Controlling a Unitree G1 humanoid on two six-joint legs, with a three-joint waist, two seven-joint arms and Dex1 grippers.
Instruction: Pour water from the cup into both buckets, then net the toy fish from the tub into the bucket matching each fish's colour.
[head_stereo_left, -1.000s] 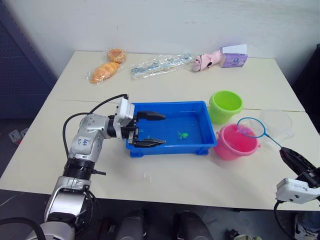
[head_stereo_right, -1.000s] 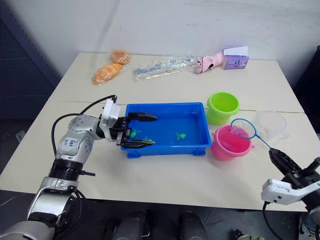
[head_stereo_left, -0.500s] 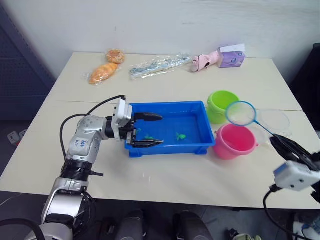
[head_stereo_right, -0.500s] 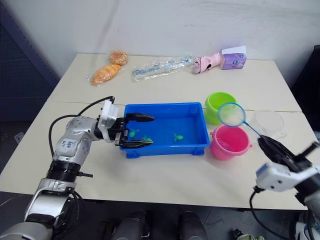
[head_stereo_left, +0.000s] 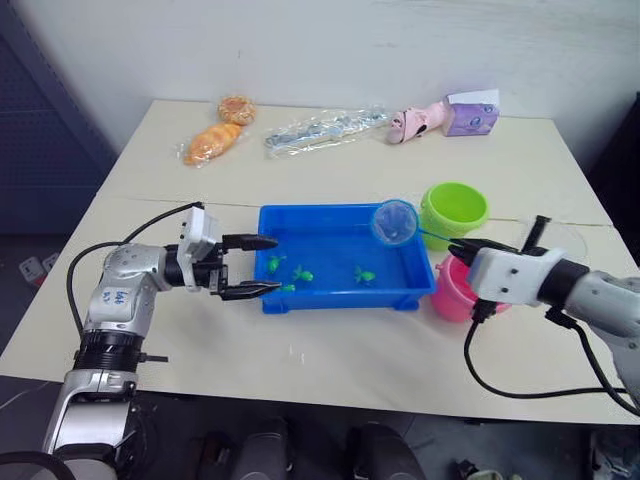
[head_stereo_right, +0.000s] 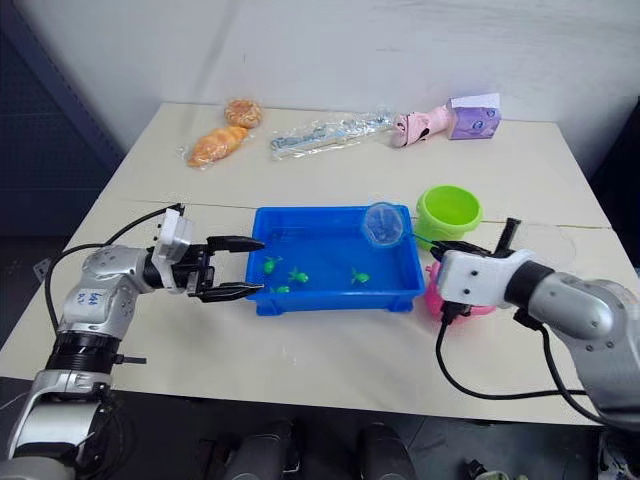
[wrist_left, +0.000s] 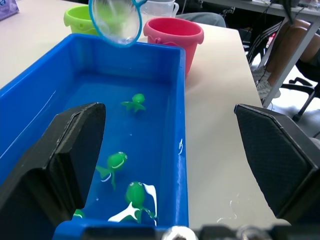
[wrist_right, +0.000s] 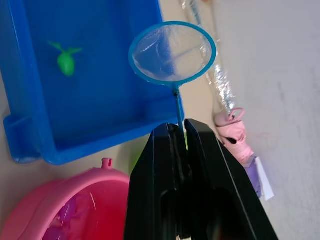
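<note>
Hovering above the blue tub's (head_stereo_left: 405, 262) far right corner, the net (head_stereo_left: 396, 222) is pinched by its thin handle in your right tool (head_stereo_left: 466, 247); it could twist while scooping the green fish (head_stereo_left: 364, 272). Your left tool (head_stereo_left: 258, 266) sits spread at the tub's left end.

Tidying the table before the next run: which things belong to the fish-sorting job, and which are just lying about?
Job: tub, net, green fish, green bucket, pink bucket, cup.

Lying about: two bagged pastries, clear wrapped packet, pink toy, purple box.
</note>
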